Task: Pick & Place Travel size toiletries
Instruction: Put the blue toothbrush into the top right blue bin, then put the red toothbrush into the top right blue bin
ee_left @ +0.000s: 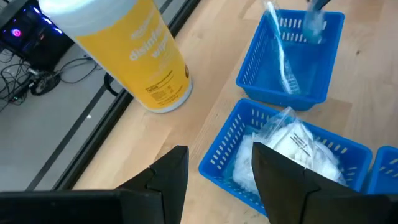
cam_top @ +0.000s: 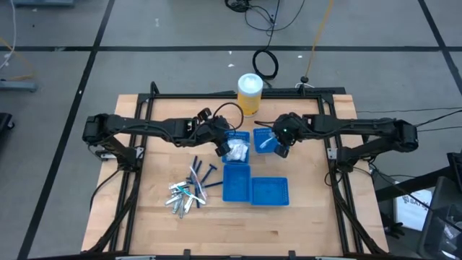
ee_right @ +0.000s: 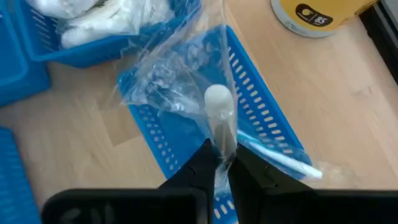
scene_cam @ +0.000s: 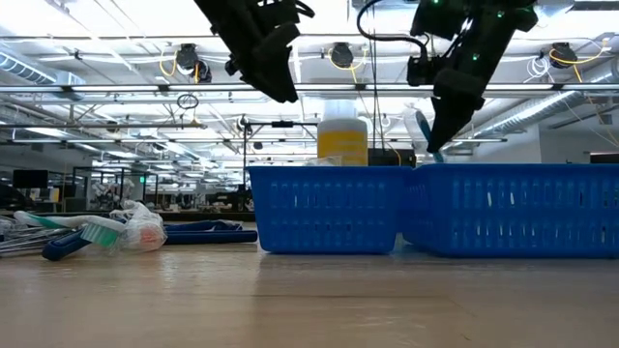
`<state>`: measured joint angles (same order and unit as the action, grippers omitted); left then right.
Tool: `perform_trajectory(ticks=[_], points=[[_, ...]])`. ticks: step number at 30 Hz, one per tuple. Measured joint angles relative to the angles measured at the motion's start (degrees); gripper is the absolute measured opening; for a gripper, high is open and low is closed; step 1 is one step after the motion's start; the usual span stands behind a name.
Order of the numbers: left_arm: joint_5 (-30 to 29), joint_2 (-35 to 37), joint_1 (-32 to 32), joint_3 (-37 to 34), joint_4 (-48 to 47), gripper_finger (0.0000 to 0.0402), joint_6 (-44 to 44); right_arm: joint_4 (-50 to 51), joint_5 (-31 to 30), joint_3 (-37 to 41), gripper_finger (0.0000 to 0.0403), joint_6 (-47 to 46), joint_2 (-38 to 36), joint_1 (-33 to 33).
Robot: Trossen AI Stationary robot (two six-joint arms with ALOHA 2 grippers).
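My right gripper [ee_right: 222, 171] is shut on a toothbrush in a clear wrapper [ee_right: 218, 118], above a small blue basket [ee_right: 261, 112] where another toothbrush [ee_left: 283, 59] leans. My left gripper [ee_left: 221, 180] hangs open, nothing between its fingers, over the neighbouring blue basket [ee_left: 217, 155], which holds white packets [ee_left: 292, 146]. In the high view the two grippers face each other across these baskets, left [cam_top: 220, 142] and right [cam_top: 280, 149]. More travel size toiletries, silvery tubes and dark blue sticks, lie in a loose pile [cam_top: 189, 191] on the table's left half. My right gripper pinches the toothbrush's white handle [ee_right: 219, 140] between its two fingers, wrapper and all. The fingers slant down from the table's right side. The handle's rounded end [ee_right: 217, 98] sticks out past the fingertips, and the slack wrapper [ee_right: 165, 81] spreads loose over the basket.
A tall yellow canister with a white lid [cam_top: 250, 92] stands at the table's far edge, behind the baskets. Two further blue baskets [cam_top: 236, 180] [cam_top: 268, 191] sit toward the near edge. Bare wood lies in front of them and at the right.
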<state>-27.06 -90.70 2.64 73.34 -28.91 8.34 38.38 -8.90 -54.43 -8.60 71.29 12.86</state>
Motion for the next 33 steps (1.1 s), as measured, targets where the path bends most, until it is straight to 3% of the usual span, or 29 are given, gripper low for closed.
perform_trajectory(ticks=[13,27,33], points=[[0.0,0.0,0.0,0.0,-3.1,0.0175,1.3,-2.1,0.1,0.0,0.01,0.2,-0.2,0.0],[0.0,0.0,0.0,0.0,-3.1,0.0175,1.4,-3.0,0.0,0.0,0.0238,-1.1,-0.2,-0.1],[0.0,0.0,0.0,0.0,-4.7,0.0175,1.5,-6.6,-1.6,0.0,0.025,-0.5,-0.2,-0.1]])
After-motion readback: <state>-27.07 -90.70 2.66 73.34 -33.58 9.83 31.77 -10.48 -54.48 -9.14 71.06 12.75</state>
